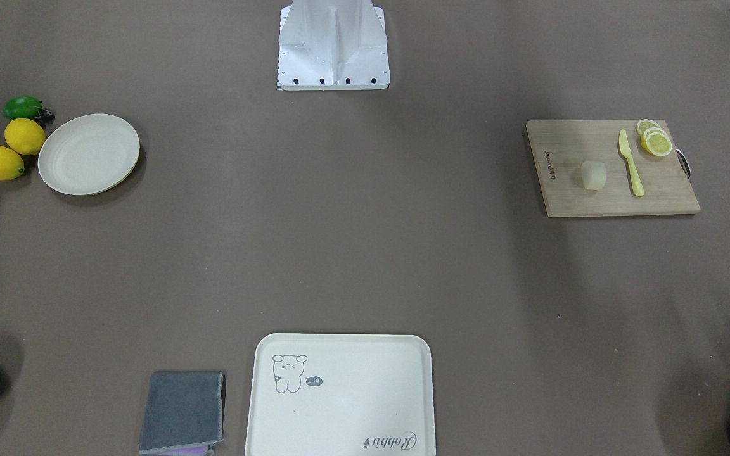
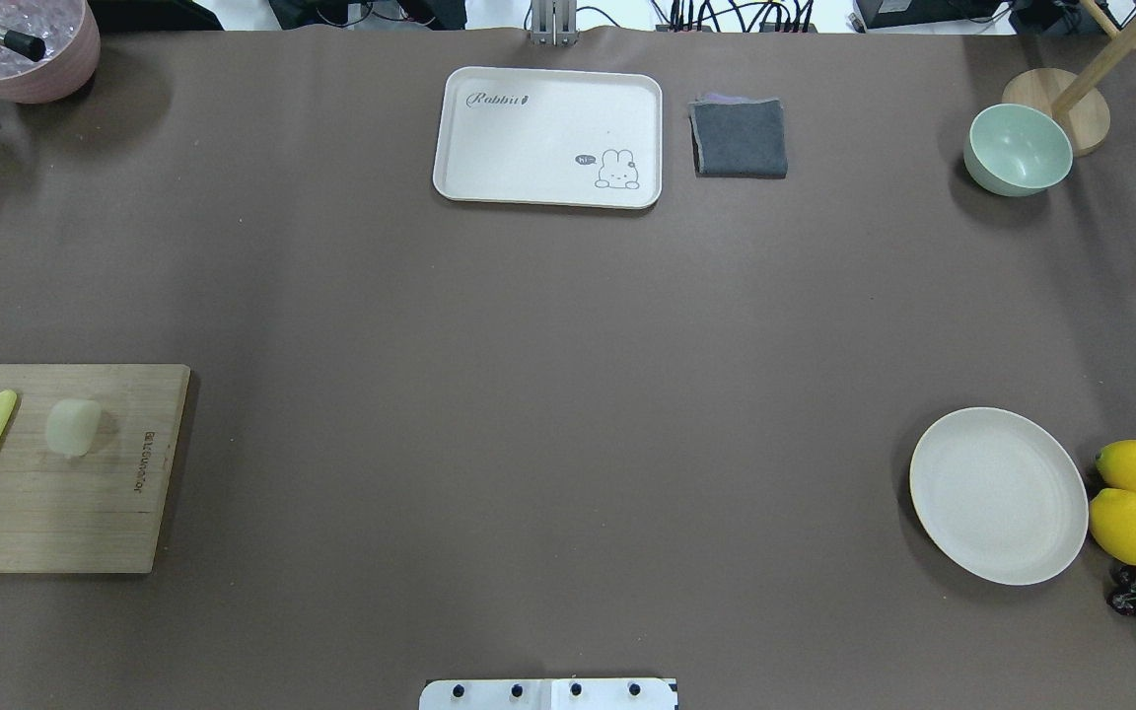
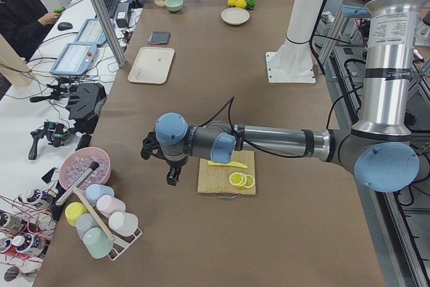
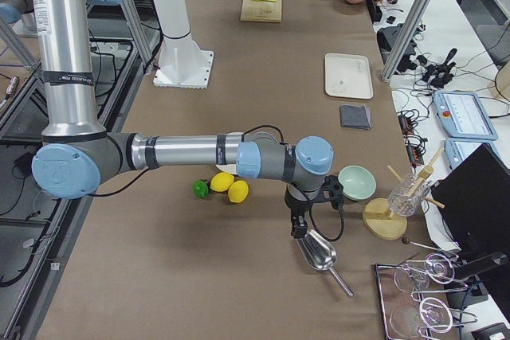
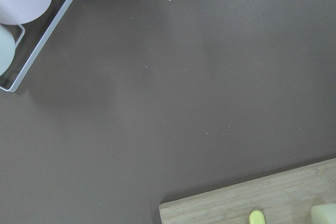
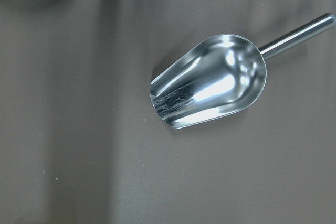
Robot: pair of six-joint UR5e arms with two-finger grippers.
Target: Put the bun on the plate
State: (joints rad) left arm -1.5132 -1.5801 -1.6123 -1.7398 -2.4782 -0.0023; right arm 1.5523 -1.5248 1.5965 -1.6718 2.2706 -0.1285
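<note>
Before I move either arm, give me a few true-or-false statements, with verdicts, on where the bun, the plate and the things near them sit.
1. The bun lies on the wooden cutting board. True.
2. The plate already holds the bun. False: nothing lies on the plate; the bun is on the cutting board.
3. The yellow knife lies between the bun and the lemon slices. True.
4. The two whole lemons sit on the rabbit tray. False: they lie on the table beside the plate.
</note>
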